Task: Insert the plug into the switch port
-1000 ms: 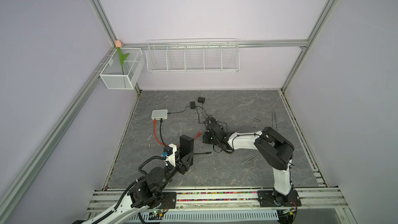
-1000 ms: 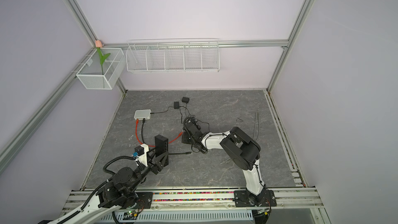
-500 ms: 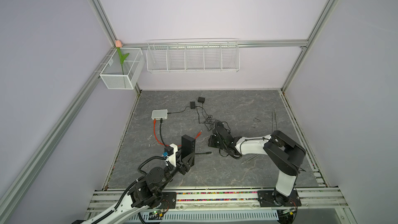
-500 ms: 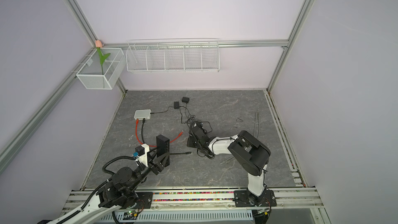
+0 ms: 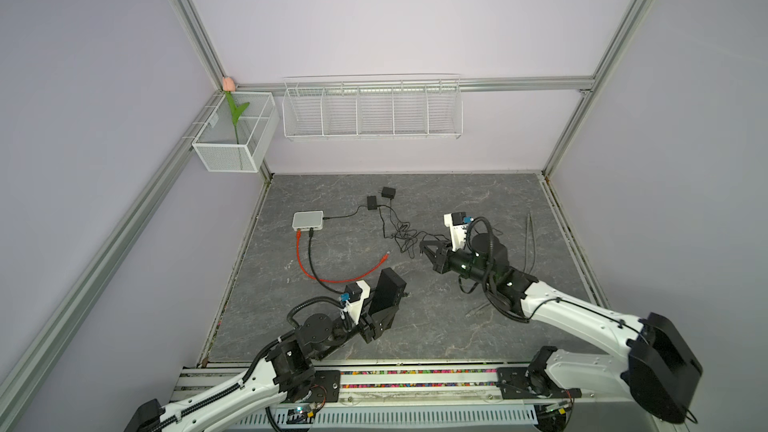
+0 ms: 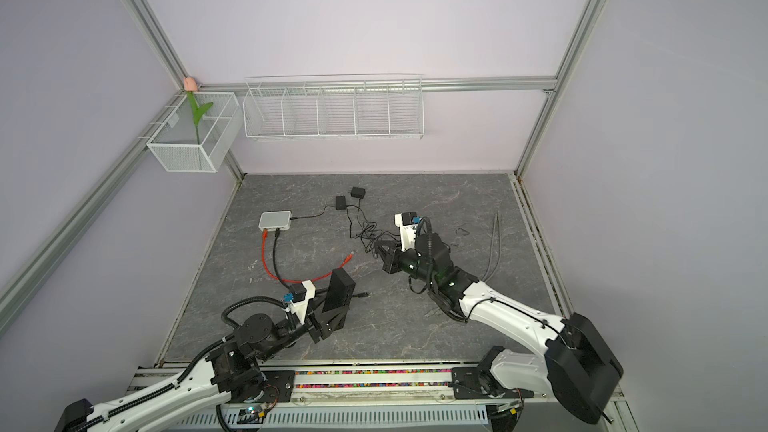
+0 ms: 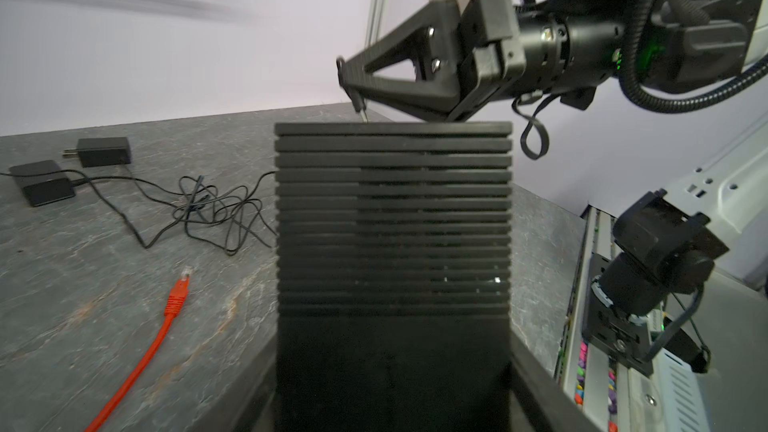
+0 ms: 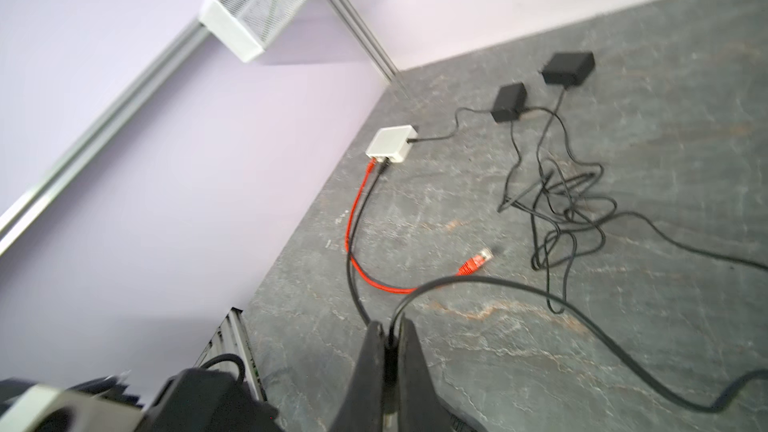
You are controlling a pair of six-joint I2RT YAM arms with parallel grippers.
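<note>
The right hand (image 5: 423, 248) is swinging out from the middle of the desk (image 5: 436, 338) toward the right of both top views. A second ago its arm was folded close over the cable tangle. Now the elbow is reaching far into the lower right and the hand is riding higher. Its jaws are pressing fully together on a thin black cable (image 8: 540, 290). In the left wrist view the plug (image 7: 360, 112) is poking out below the fingertips, seemingly just above the top edge of the black switch (image 7: 392, 222). In the top views the two are apart, with the hand sitting to the upper right of the switch. So the pick-up looks done and the carry is under way, but the insertion is not yet begun. No view is showing the port, so I cannot tell where it is.

The left hand (image 5: 384, 311) is moving to the right in the lower centre, keeping the switch upright with jaws spread wide and clamping its lower end.

At the upper left, the mesh basket (image 5: 232, 151) is holding a single tulip (image 5: 237, 112). The wire rack (image 5: 372, 108) on the back wall is showing nothing in its compartments. Left of centre, the white box (image 5: 307, 220) is carrying a red cable (image 5: 300, 259) in one socket.
</note>
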